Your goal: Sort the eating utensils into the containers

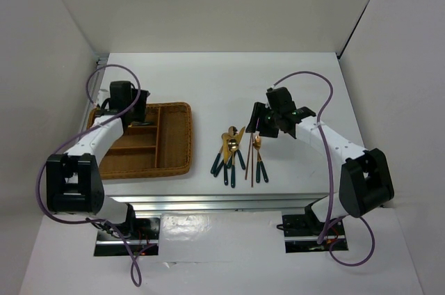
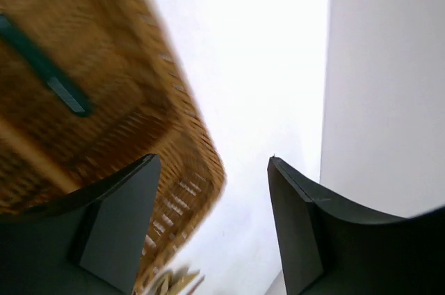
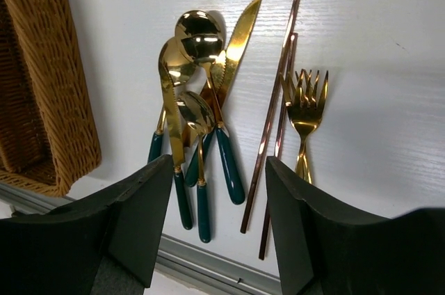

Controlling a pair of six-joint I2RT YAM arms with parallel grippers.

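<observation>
The left wrist view and the top external view show a slim teal handle [image 2: 43, 67] in the brown woven wicker tray [image 1: 188, 143]. The left hand [image 2: 212, 163] and right hand [image 3: 217, 163] gape empty.

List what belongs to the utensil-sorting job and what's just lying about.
Job: spoons, knives, forks, chopsticks, tray, teal-handled piece inside it.
Lying about: cables, rail.
</observation>
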